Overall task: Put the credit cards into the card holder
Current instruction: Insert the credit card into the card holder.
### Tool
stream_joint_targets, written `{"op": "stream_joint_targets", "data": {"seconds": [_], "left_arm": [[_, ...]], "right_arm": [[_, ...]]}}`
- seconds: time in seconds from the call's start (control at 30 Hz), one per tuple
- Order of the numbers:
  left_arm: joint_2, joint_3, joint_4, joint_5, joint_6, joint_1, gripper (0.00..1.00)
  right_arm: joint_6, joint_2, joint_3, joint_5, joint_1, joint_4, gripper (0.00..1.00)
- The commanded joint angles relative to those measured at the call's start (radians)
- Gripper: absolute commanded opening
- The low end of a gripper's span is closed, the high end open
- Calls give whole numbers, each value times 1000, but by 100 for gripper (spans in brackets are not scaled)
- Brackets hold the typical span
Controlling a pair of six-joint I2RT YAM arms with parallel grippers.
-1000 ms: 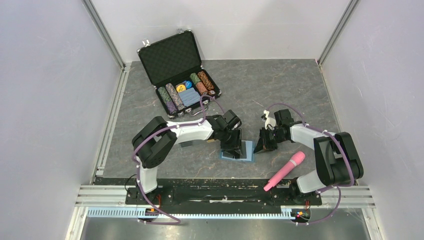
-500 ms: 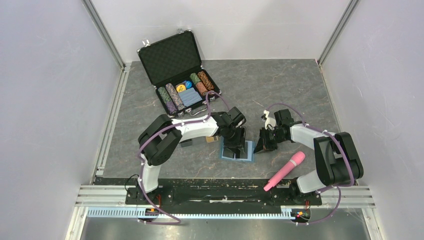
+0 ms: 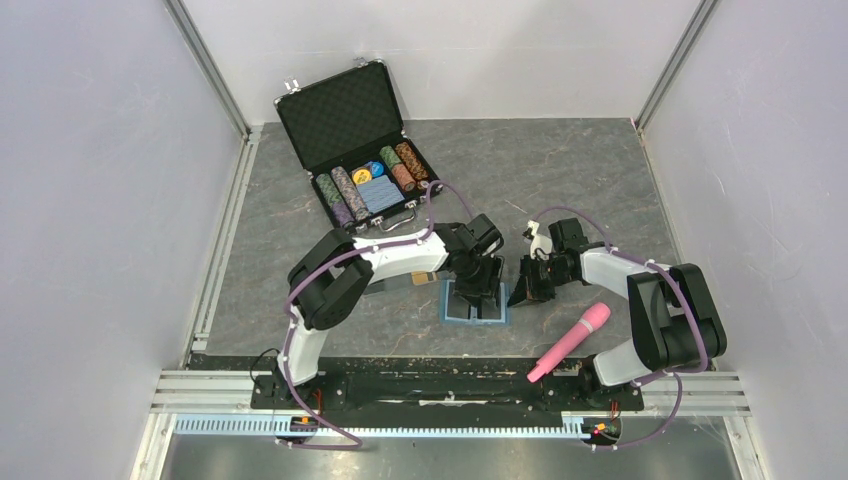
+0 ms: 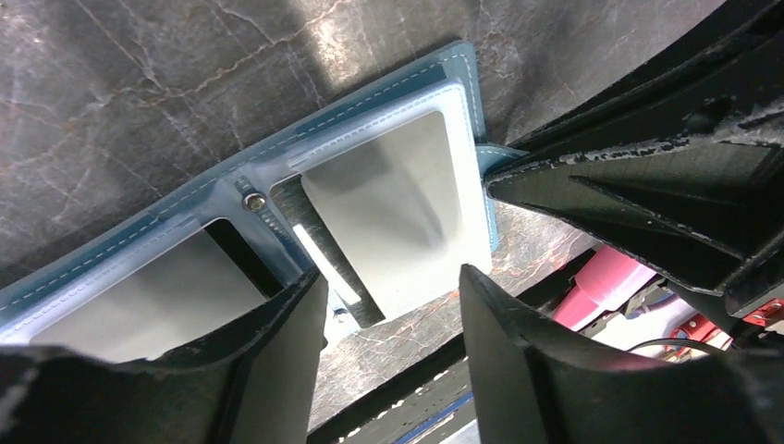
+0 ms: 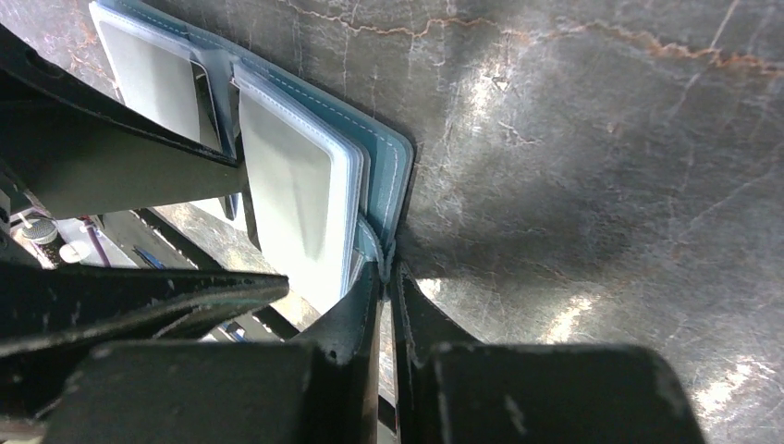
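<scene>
right wrist: jaws pinch card holder (image 5: 381, 153) edge

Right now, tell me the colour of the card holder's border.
Teal-blue card holder border, pale stitching; clearest in the left wrist view.

High rear overview, two close wrist views sharing card holder (image 4: 388, 185)

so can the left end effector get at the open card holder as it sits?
Probably yes. The left end effector hangs open right above the card holder, with nothing between them. The right end effector pinches only the strap at the holder's side edge, clear of the way down.
</scene>
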Motion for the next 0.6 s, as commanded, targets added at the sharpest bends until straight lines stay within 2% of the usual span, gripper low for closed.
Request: {"op": "stream_joint_targets", "data": {"seconds": [0.0,0.13,0.27,0.4,0.57], "left_arm": [[-30,20,18,-5,39,-12,65],[-72,19,30,-26,46,14,70],[-90,51,38,-42,50,71,71],[-67,100,-1,-62,74,133,64],[-34,131,-98,-125,122,202,49]], "right_arm": [[-10,7,15,13,4,1,3],[-19,1,19,24,4,-12,1],[-26,-4,20,33,3,-23,0],[-27,-8,19,36,3,-25,0],[-28,-6,26,36,3,-29,0]]}}
